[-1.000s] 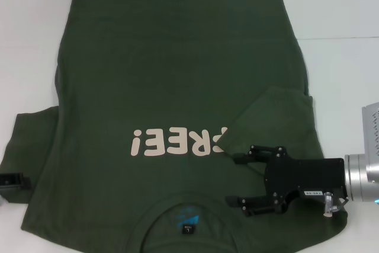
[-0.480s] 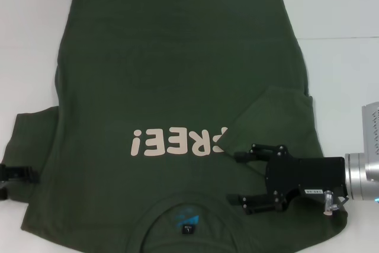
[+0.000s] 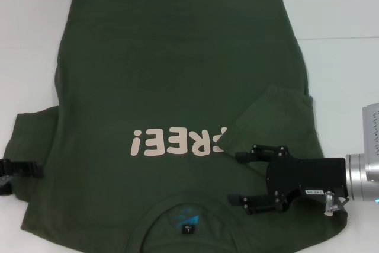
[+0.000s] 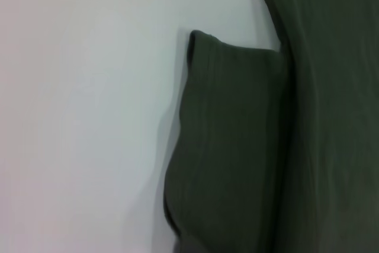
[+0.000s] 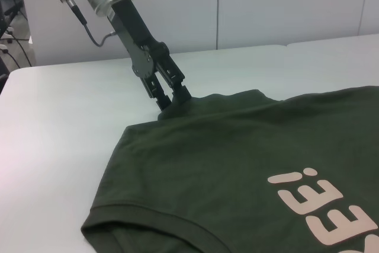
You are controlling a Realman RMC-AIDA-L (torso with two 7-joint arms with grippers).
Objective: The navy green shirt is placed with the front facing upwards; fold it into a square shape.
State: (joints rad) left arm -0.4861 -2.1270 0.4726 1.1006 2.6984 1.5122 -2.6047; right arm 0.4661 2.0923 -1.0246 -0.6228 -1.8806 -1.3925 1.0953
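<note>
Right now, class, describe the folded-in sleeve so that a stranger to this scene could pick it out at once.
Find the white table, almost covered by the green shirt lying front up. Go to the shirt's right side, just beyond the cream lettering. There a sleeve lies folded inward over the chest, beside the open right pincer; the other sleeve is spread flat on the table.

The right tool (image 3: 238, 177) is a black boxy body with two black linkage fingers, on a silver cylindrical wrist. The left tool (image 5: 172, 100) is black too, its silver wrist bearing a green light and thin cables.
</note>
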